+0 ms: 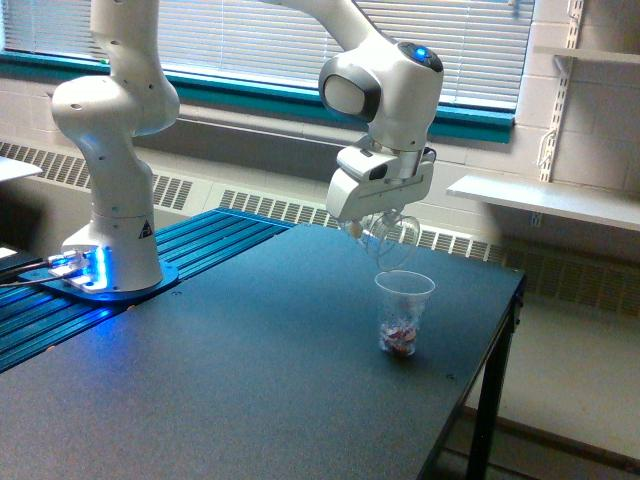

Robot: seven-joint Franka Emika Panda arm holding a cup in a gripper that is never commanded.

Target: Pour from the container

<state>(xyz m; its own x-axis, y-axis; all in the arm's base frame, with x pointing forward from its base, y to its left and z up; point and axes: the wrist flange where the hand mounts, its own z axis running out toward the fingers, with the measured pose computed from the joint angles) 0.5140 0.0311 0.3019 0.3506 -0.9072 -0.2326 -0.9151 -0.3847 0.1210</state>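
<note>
Overhead, blinds [250, 40] back the dark table [220, 390].

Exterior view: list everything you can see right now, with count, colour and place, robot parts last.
Pitcher: 1, clear, tilted, held in the air above the cup.
Cup: 1, clear, upright on the table, small red and white pieces at its bottom.
Table: 1, dark, fills the foreground.
Blue ribbed panel: 1, on the exterior view's left, under the robot base.
Shelves: 2, white, on the wall at the exterior view's right.
Blinds: white, window behind.
Arm: 1, white.
Hand: 1, white, holding the pitcher.
</note>
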